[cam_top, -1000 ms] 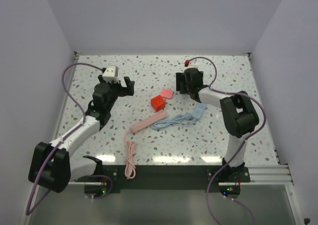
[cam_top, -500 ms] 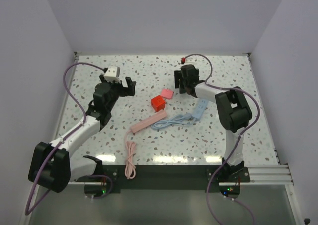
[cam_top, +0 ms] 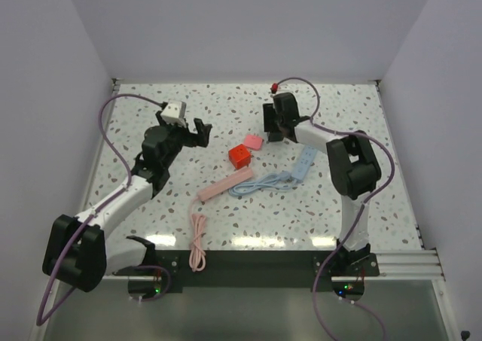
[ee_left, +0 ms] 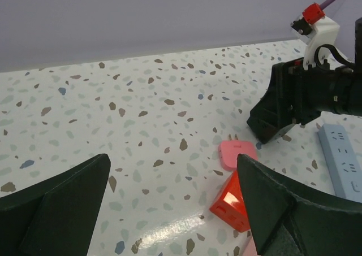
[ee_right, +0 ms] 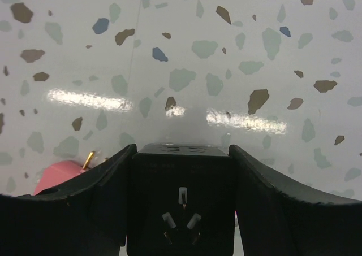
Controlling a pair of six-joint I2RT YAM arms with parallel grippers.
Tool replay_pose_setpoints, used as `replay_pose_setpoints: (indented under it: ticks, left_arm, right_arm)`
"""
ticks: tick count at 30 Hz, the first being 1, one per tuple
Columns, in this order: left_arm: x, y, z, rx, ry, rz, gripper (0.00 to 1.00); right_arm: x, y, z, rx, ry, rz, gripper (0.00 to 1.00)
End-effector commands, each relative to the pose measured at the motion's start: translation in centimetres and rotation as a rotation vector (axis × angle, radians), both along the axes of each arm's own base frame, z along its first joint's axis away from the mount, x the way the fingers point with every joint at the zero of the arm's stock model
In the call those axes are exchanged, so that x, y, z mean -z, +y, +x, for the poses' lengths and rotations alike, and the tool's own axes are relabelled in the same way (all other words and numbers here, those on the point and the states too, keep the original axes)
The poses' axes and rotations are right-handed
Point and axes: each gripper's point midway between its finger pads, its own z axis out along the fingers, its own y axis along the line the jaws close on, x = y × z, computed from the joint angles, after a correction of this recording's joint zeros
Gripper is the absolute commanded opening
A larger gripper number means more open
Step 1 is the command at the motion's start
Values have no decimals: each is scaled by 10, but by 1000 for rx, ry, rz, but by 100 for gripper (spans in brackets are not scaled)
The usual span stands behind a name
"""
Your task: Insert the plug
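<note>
Toward 12 o'clock from table centre: noted pink plug [cam_top: 254,141] lying flat, brass pin showing, near right gripper [cam_top: 271,132], at its 8 o'clock. Found that pincer clamped on a black socket block [ee_right: 181,171]. Found left gripper [cam_top: 197,132] spread wide, empty, well off at 9 o'clock. Judged plug light, rigid, slick plastic; best pinched across flat sides, pins spared. No legible writing or brand.
</note>
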Motion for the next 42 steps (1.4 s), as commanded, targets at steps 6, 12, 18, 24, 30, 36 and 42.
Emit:
replay_pose_setpoints:
  ticks: [6,12,18,24,30,36,42]
  left_arm:
    - [-63,-46,-37,314,-234,-83,100]
    - [-88,-68,-80,531,-342,-142,100]
    - [-111,-87,-115,742,-406,-269,100]
    - [-120,-97,-132,869,-409,-400,100]
    - [-122,-96,-124,841,-401,-460,100]
    - [-134,-101,-125,887,-384,-563,100]
    - [-147,-110,-134,962,-409,-624,100]
  right_arm:
    - [-174,65,-34,-312,-270,407,0]
    - [-244,90,-92,-552,-355,656,0]
    - [-295,103,-148,-760,-432,899,0]
    - [-321,104,-178,-865,-484,1055,0]
    - [-338,105,-200,-959,-515,1177,0]
    - [-343,108,-213,-1017,-541,1215,0]
    - [-342,109,-218,-1024,-556,1200,0]
